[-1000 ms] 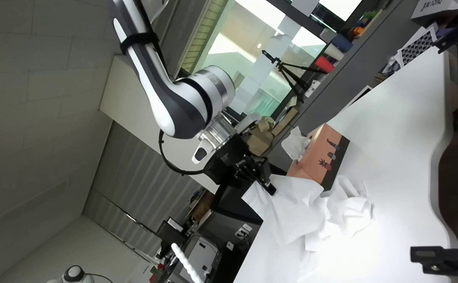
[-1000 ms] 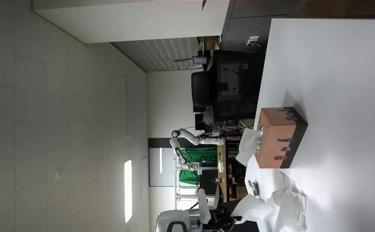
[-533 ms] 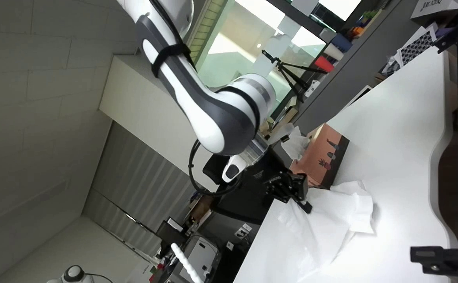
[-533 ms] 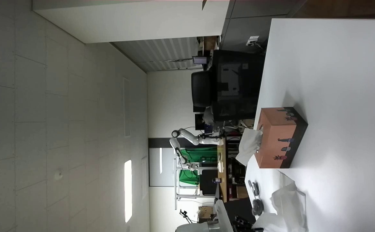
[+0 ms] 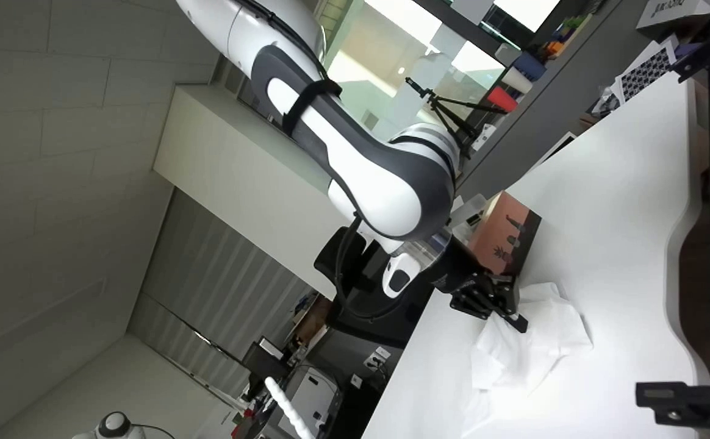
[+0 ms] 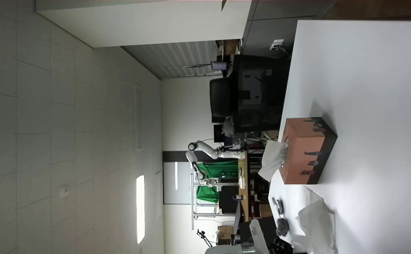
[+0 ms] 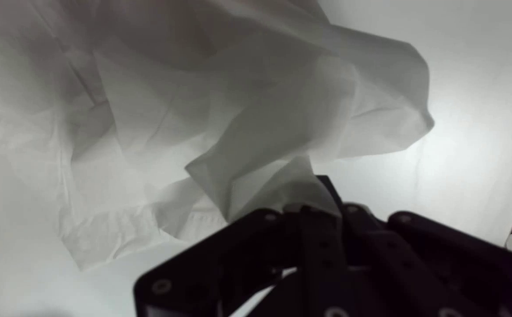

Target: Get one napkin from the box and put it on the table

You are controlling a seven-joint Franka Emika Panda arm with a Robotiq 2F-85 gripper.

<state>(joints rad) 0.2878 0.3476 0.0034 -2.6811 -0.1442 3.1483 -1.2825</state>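
The orange and black tissue box (image 5: 507, 235) stands on the white table (image 5: 623, 183). It also shows in an exterior view (image 6: 304, 151), with a napkin tip (image 6: 272, 157) sticking out of its opening. My gripper (image 5: 516, 320) is low over the table beside the box, shut on a white napkin (image 5: 553, 341). The napkin spreads in loose folds on the table below the fingers. In the wrist view a napkin corner covers my fingertips (image 7: 313, 193), and the napkin folds (image 7: 172, 114) lie ahead. White napkin layers overlap; I cannot tell how many there are.
The wavy table edge (image 5: 675, 256) and a black bracket (image 5: 675, 403) are near the napkin. A dark round item (image 6: 282, 226) lies at the table's far side. A black chair (image 5: 361, 280) stands behind the table.
My gripper has moved across and down toward the table, carrying the napkin. The napkin, earlier stretched beside the box, now bunches on the table under the fingers. The box has not moved.
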